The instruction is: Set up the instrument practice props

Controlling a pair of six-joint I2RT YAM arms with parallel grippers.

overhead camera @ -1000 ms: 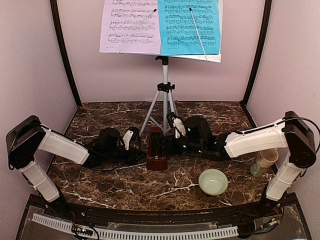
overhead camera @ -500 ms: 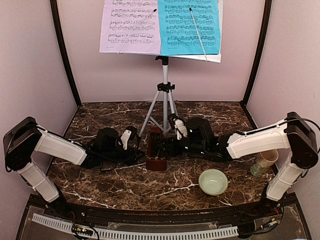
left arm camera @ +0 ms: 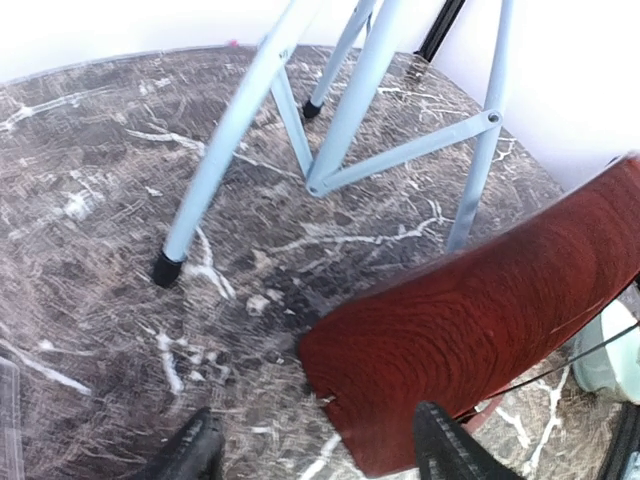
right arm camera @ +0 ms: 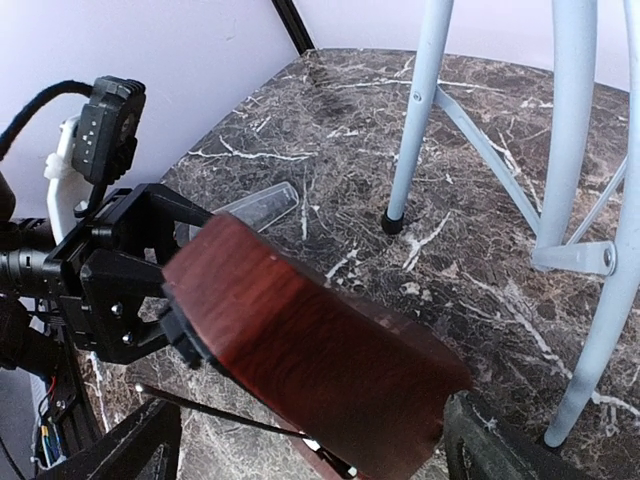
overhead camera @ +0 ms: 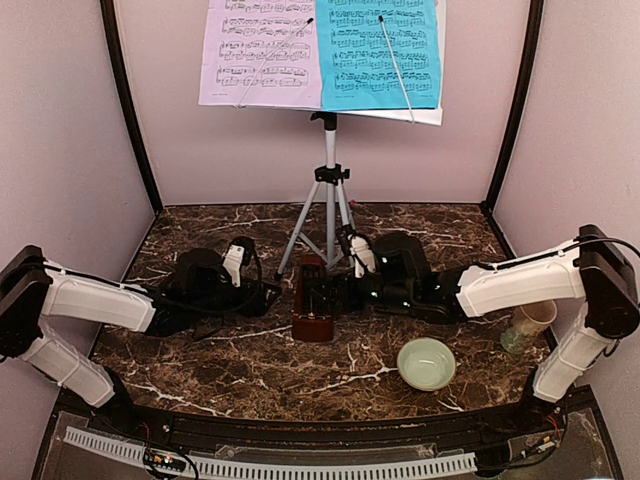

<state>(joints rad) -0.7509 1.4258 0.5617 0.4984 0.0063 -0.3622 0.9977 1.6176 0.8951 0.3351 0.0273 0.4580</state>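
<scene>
The right pincer [right arm camera: 308, 412] is opening around the dark reddish-brown metronome [overhead camera: 312, 312], one finger beside each flank of the wooden body, which fills the gap between them in the right wrist view. The metronome stands upright on the marble desk [overhead camera: 250, 365]. A thin dark rod shows under its lower edge in that same view.

The left pincer [left arm camera: 318, 432] has its fingers spread apart and grips nothing. It hangs low just to the left of the metronome, with a gap between them in the overhead view. Beside it, also left of the metronome, a clear cover [right arm camera: 256, 205] lies flat on the desk.

Right behind the metronome rise the legs of the silver tripod music stand [overhead camera: 329, 190], its feet planted on the desk. High above the metronome, the stand's top carries a lavender page [overhead camera: 262, 52] on the left and a cyan page [overhead camera: 378, 52] on the right, each pinned by a thin wire arm.

Right of the metronome and nearer the arm bases sits a pale green bowl [overhead camera: 427, 362]. Farther right of that, a cream mug [overhead camera: 532, 316] stands partly hidden behind the right arm.
</scene>
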